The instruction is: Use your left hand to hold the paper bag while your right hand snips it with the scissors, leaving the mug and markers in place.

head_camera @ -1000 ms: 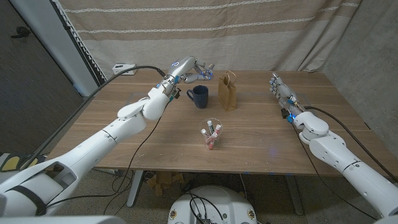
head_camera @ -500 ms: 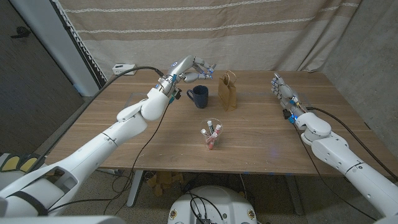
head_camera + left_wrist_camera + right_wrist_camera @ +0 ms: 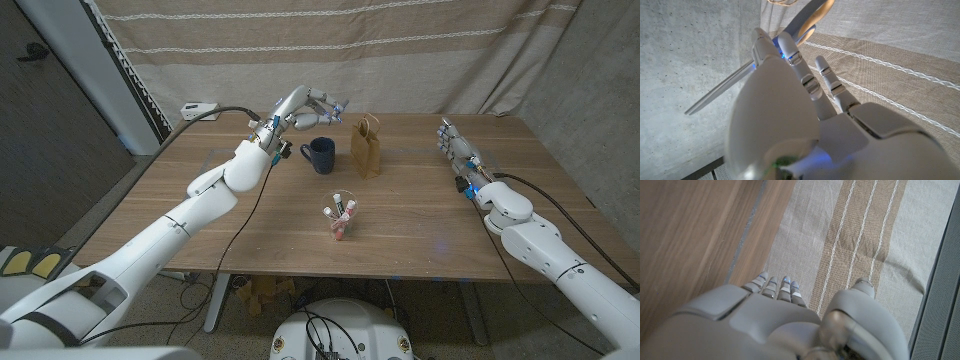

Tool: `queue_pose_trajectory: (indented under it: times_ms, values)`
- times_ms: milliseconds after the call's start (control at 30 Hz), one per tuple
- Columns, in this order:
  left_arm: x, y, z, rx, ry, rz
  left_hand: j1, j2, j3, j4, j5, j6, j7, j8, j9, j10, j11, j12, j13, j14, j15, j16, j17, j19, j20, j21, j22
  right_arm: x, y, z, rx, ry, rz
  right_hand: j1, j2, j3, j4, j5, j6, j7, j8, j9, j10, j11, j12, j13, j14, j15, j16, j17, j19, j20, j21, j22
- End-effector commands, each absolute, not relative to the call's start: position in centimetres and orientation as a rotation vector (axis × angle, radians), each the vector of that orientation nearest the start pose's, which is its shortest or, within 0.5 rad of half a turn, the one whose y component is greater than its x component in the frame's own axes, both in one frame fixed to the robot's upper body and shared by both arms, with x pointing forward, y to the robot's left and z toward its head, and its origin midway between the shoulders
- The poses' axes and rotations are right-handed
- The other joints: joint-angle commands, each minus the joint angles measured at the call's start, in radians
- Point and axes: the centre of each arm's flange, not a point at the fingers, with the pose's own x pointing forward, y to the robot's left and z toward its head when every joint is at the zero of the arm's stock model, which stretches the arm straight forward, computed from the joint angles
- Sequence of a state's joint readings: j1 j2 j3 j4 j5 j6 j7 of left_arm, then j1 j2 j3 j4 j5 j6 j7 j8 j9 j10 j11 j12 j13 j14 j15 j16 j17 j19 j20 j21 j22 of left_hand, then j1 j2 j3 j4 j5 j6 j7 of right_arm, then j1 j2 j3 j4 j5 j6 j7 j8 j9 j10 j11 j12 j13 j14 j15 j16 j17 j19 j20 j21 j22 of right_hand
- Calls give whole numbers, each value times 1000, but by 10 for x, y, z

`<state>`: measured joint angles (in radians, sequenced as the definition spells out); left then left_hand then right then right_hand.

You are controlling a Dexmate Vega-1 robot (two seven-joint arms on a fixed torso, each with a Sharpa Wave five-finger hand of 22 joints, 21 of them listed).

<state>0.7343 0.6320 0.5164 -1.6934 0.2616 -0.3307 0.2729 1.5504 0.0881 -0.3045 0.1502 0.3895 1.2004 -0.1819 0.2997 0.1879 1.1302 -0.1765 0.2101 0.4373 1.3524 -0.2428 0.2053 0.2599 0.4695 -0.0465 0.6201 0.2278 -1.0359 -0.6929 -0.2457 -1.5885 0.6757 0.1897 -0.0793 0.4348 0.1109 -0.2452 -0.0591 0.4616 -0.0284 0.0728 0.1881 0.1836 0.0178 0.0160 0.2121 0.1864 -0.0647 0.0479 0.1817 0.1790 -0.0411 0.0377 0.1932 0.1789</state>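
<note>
My left hand (image 3: 312,108) hovers closed above the blue mug (image 3: 321,155), paper bag (image 3: 365,146) just at its 3 o'clock, so I descend wide onto the bag handles; right hand (image 3: 452,146) open, empty.

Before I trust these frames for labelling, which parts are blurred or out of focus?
Head view: evenly lit and sharp on the paper bag, mug and both hands. Left wrist view: the left hand is soft and out of focus in the foreground. Right wrist view: the right hand is blurred, while the table grain beyond stays crisp.
</note>
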Motion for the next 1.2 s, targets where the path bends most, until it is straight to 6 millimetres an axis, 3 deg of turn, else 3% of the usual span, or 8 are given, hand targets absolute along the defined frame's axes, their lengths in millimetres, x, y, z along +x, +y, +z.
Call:
queue_pose_trajectory:
  times_ms: [33,1200]
  values:
    - [543,164,101,784,-1193,-155,47,74,-2,8,4,23,19,0,3,94,-35,5,33,-4,4,1,0,4,-111,10,1,591,-337,-21,-31,-601,117,4,5,-9,0,0,4,-16,8,2,4,-10,4,3,-4,-15,3,4,2,6,6,4]
    - [559,173,107,483,-1010,-356,47,74,-3,8,4,21,22,-4,5,89,-35,4,29,-14,4,-2,-7,4,-112,29,4,592,-329,-14,-31,-634,116,6,7,-9,0,-2,9,-10,9,2,3,0,5,4,-6,-18,4,4,3,7,6,4]
